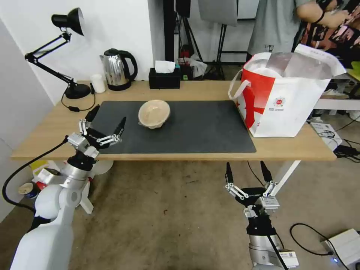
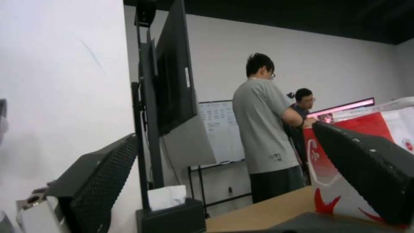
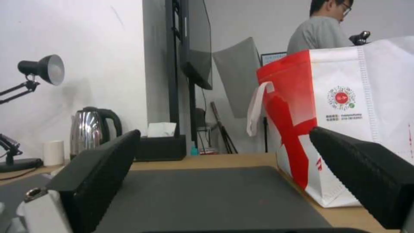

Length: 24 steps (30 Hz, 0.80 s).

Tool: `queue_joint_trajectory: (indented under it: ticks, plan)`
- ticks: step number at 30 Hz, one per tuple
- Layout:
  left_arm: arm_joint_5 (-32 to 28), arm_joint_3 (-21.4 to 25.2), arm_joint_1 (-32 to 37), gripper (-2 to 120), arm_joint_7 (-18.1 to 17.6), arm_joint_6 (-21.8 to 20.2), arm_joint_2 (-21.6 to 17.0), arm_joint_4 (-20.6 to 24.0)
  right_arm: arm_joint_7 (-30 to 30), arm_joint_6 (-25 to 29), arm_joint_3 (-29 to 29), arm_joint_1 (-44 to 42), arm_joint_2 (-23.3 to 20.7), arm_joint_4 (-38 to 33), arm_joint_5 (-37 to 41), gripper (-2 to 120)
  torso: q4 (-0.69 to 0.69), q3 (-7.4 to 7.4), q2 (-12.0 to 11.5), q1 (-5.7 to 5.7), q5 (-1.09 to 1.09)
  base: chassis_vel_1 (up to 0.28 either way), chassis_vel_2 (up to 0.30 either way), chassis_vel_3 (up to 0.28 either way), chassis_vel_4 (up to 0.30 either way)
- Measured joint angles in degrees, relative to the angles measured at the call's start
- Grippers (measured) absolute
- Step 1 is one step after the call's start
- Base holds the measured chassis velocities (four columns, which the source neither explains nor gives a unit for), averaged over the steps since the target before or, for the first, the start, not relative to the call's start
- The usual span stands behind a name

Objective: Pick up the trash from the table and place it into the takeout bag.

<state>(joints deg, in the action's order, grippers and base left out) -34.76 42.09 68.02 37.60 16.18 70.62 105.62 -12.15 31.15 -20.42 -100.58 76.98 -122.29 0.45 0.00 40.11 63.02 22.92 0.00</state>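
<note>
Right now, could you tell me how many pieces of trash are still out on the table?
1: a beige bowl on the grey mat, left of the bag. The bag's inside is mostly hidden, so anything in it cannot be counted.

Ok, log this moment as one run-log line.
left pincer: open, over mat's left edge | right pincer: open, in front of table | paper bowl: on mat | takeout bag: table's right end
</note>
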Motion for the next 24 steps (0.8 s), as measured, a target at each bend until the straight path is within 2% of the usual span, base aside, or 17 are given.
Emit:
queue_joint_trajectory:
  ticks: [12,24]
  plan:
    - [-1.9,-6.17,-5.03,100,0.35,-1.65,-3.18,-6.54,0.0,0.0,0.0,0.0,0.0,0.0,0.0,100,0.0,0.0,0.0,0.0,0.0,0.0,0.0,0.0,0.0]
    - [-3.66,-9.55,-9.69,100,0.41,-3.09,-3.91,-12.87,0.0,0.0,0.0,0.0,0.0,0.0,0.0,100,-0.01,0.0,0.01,0.0,0.0,0.0,0.0,0.0,0.0]
